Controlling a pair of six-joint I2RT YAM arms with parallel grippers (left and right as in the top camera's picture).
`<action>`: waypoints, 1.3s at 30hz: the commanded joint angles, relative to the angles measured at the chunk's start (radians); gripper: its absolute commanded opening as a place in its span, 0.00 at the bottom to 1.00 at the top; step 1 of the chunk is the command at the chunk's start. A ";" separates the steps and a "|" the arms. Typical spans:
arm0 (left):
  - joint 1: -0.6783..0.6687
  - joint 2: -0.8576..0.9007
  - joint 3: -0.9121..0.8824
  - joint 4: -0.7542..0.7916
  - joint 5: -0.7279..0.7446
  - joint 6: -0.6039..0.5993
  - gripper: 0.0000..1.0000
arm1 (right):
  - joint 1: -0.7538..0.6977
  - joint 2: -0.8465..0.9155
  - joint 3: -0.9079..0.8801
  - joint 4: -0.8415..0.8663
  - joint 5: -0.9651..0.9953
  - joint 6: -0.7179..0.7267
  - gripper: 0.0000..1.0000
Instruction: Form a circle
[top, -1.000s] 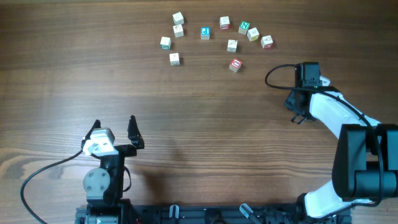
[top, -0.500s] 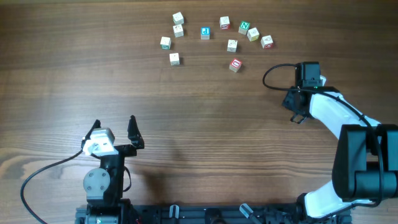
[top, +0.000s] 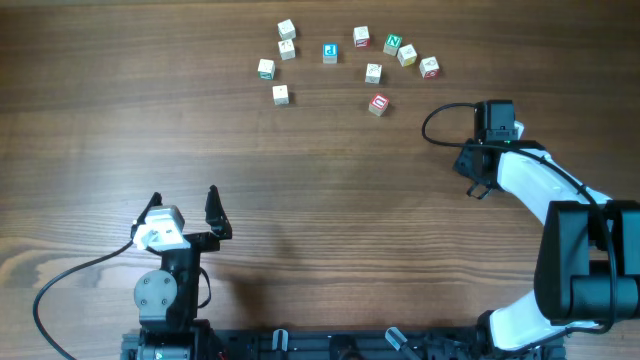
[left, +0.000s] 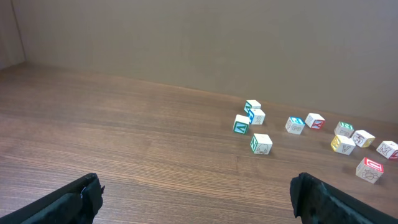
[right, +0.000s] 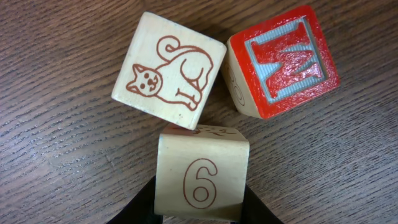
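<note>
Several small picture-and-letter blocks lie in a loose arc at the far side of the table, among them a blue-faced block (top: 329, 53), a green N block (top: 392, 44) and a red block (top: 378, 104). My right gripper (right: 202, 208) is shut on a wooden block marked 6 (right: 203, 169). That block touches a cat block (right: 169, 70), and a red W block (right: 283, 60) sits beside them. In the overhead view the right gripper (top: 479, 178) hides these three. My left gripper (left: 199, 194) stands open and holds nothing, far from the blocks (left: 261, 143).
The right arm's black cable (top: 440, 118) loops over the table just left of its wrist. The left arm's base (top: 165, 290) and cable sit at the near left edge. Bare wood lies between the two arms.
The right wrist and its cable loop have shifted very slightly to the left. The blocks in the arc and the left arm have not moved.
</note>
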 joint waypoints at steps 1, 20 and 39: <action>0.006 -0.009 -0.006 0.001 0.012 0.023 1.00 | 0.001 0.028 -0.034 -0.009 0.010 0.001 0.30; 0.006 -0.009 -0.006 0.001 0.012 0.023 1.00 | 0.001 0.028 -0.034 -0.019 0.040 0.000 0.31; 0.006 -0.009 -0.006 0.001 0.012 0.023 1.00 | 0.001 0.022 -0.034 -0.029 0.052 0.001 0.47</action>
